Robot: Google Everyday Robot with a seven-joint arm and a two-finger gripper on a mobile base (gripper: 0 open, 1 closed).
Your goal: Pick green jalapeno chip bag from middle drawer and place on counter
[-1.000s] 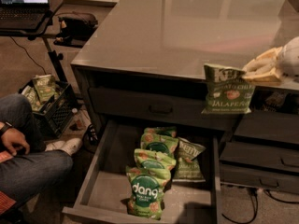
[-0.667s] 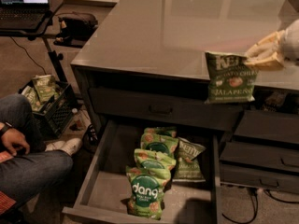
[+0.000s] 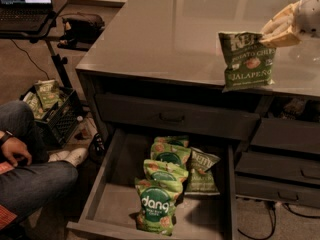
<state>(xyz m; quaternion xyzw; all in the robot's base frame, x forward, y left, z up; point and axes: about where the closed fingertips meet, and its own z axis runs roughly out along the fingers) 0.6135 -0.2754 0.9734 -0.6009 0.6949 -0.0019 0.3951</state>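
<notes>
Higher than a second ago, the green jalapeno chip bag (image 3: 247, 59) now hangs over the counter (image 3: 165, 29) near its front edge, clear of the middle drawer (image 3: 112, 204); lift done, I judge, only setting down remains; the gripper (image 3: 280, 28) at upper right stays clenched on its top corner; bag upright, long axis vertical, lettering facing the camera.
</notes>
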